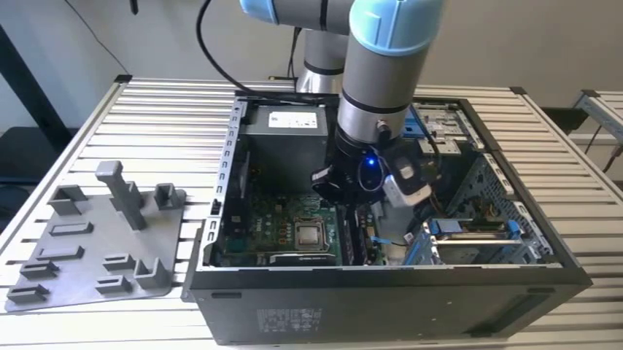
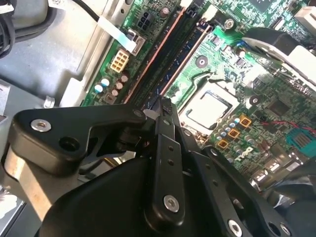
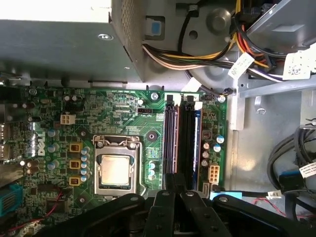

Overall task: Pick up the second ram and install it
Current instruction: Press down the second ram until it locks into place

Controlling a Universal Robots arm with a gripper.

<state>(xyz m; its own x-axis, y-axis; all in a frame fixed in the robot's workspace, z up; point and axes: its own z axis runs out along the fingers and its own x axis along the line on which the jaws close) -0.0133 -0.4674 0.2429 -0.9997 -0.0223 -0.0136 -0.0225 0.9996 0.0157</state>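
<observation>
Black links of the hand (image 3: 174, 190) fill the near part of both wrist views, and its fingers (image 2: 165, 111) are pressed together over the memory slots (image 3: 170, 136) of the green board (image 3: 123, 108). Nothing is pinched between them. Two dark rams stand in the slots, their long edges running away from the fingers; whether one of these is the second ram, I cannot say. Beside the slots sits the processor (image 3: 115, 169) with its metal cover. In the exterior view the arm (image 1: 380, 87) reaches down into the open case (image 1: 389, 292), which lies on the slatted tabletop (image 1: 165, 102). A grey tray (image 1: 98, 248) with upright posts rests at the exterior view's left, just beside the case.
</observation>
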